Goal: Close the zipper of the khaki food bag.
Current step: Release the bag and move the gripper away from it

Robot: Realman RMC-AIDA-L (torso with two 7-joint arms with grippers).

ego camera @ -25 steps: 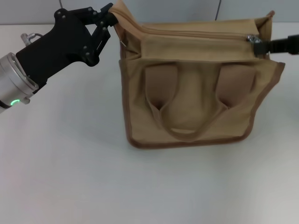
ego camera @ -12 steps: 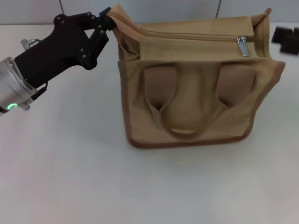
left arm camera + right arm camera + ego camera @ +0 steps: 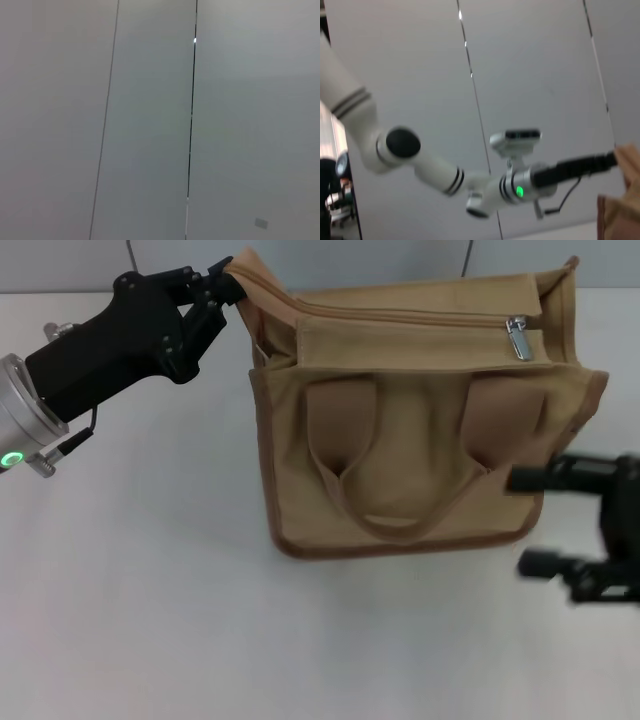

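In the head view the left gripper (image 3: 222, 280) pinches the far left corner of the khaki food bag (image 3: 420, 420), its fingertips partly hidden by the canvas, while the right gripper (image 3: 535, 522) hangs spread and blurred — cut off by the frame edge — just right of the bag's near corner, the zipper (image 3: 400, 318) running rightward from the left gripper to its silver pull tab (image 3: 517, 337). The left wrist view shows only a grey panelled wall (image 3: 150, 125). The right wrist view shows the left arm (image 3: 485, 187) reaching to a blurred, cut-off corner of the bag — neither gripper's fingers readable.

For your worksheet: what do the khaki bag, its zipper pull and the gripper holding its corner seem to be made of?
The boxy khaki food bag looks like matte woven canvas, soft and creased. The small silver zipper pull tab looks like shiny metal. The left gripper, pinching the bag's corner, seems matte black plastic or coated metal.
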